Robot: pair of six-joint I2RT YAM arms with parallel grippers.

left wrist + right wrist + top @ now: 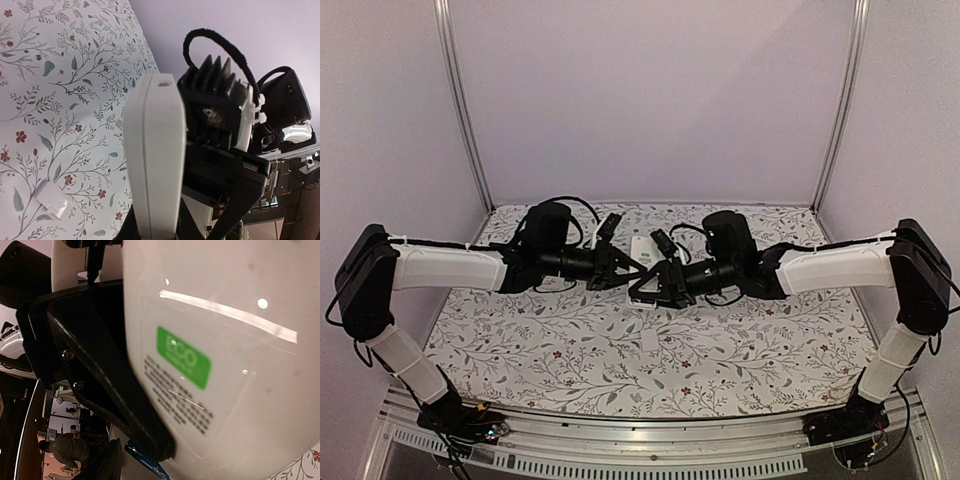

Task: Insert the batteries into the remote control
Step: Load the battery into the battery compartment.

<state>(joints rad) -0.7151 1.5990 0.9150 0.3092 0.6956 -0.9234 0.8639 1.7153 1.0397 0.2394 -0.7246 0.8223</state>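
Your left gripper (618, 268) holds the remote (155, 160) up in the air over the middle of the table (520, 340). Its fingers are squeezed on the middle of the remote.

The back of the remote faces your right gripper (657, 285), which is very close to it. I cannot tell if the right fingers are apart or together. A blue bit (145, 460) peeks out low down, just beside the remote. I think it is the blue battery. I can't see the black battery or the slot. The cover (51, 200) lies on the table below.

Hold the left arm steady. Move the right arm slowly. Line the battery up with the slot first. Then push gently, so the remote does not slip or tip.
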